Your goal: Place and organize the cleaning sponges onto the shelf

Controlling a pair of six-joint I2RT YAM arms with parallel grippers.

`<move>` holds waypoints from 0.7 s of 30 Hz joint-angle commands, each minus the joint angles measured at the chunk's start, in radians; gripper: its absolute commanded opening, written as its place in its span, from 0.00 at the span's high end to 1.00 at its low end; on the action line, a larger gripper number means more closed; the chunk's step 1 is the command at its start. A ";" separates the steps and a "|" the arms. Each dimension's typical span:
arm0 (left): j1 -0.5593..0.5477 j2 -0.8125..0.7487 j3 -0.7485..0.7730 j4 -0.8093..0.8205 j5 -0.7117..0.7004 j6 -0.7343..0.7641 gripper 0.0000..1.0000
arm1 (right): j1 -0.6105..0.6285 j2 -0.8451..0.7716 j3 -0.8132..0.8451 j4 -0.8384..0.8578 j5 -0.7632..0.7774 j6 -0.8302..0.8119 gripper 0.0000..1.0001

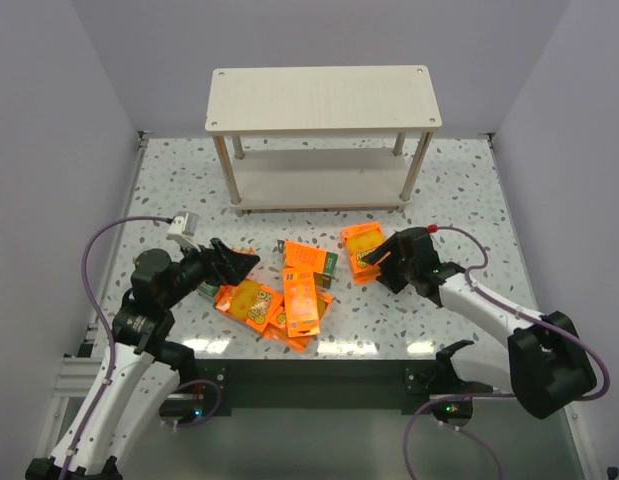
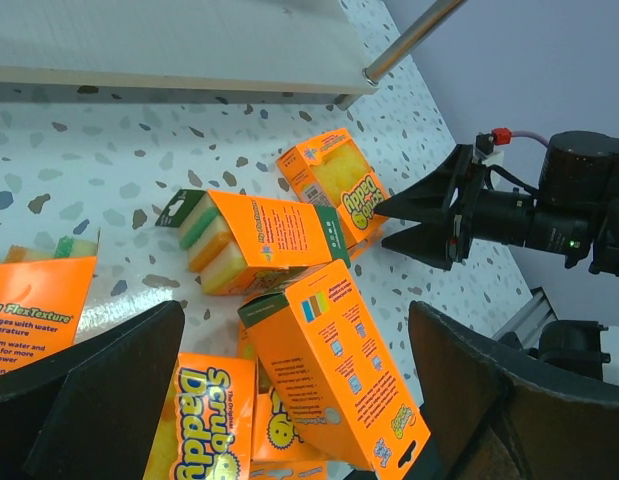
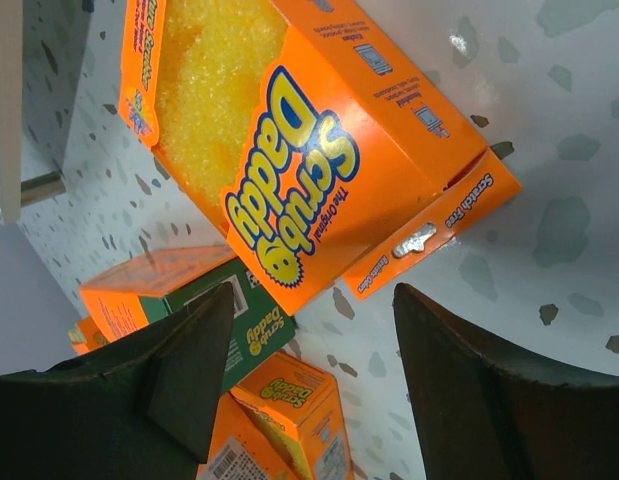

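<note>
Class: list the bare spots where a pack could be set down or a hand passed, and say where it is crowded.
Free: both shelf boards; the table strip between shelf and packs; the table's far corners beside the shelf legs. Crowded: the near middle, where packs overlap between the left pincer and right pincer.

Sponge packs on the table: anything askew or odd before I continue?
The sponge packs lie in a jumbled heap, overlapping at odd angles; one pack sits apart at the right tool. None is on the shelf.
</note>
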 commanded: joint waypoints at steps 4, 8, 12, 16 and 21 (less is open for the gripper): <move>-0.004 -0.005 0.009 0.026 0.011 -0.007 0.00 | -0.010 0.052 0.035 0.045 0.117 0.012 0.32; -0.004 -0.015 0.013 0.006 0.000 0.000 0.00 | -0.054 0.119 0.088 0.025 0.164 -0.034 0.32; -0.004 -0.026 0.011 -0.005 -0.003 0.000 0.00 | -0.091 0.156 0.134 0.018 0.200 -0.109 0.32; -0.004 -0.031 0.003 -0.005 -0.003 -0.001 0.00 | -0.122 0.184 0.190 0.005 0.220 -0.181 0.32; -0.004 -0.031 0.000 -0.005 -0.001 -0.001 0.00 | -0.162 0.191 0.227 0.004 0.173 -0.269 0.32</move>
